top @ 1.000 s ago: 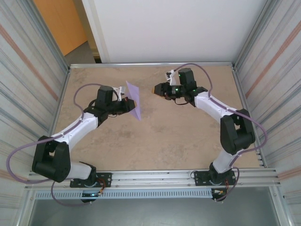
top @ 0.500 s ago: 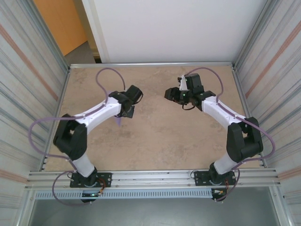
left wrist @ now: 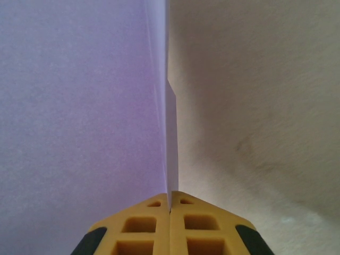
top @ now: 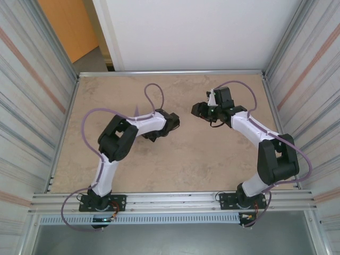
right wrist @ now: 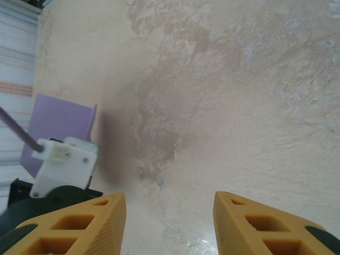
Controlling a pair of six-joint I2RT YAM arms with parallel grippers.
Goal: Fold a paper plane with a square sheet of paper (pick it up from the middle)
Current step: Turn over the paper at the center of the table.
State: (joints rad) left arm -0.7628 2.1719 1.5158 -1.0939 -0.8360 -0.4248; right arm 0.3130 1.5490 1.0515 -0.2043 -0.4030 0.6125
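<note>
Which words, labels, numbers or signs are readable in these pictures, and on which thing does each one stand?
There is no readable text in any view.
The purple sheet of paper, pinched in the shut left hand, is plain and unmarked.
The open right hand carries no label on its yellow parts.
The table shows mottled stone-like patches, no writing.

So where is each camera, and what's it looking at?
Top external: above and behind, looking down on the table; left arm and right arm show.
Left wrist: on the left arm, looking along the left gripper, shut on the paper.
Right wrist: looks down past the open right gripper at the table.
Shared: both wrist views catch the paper.
</note>
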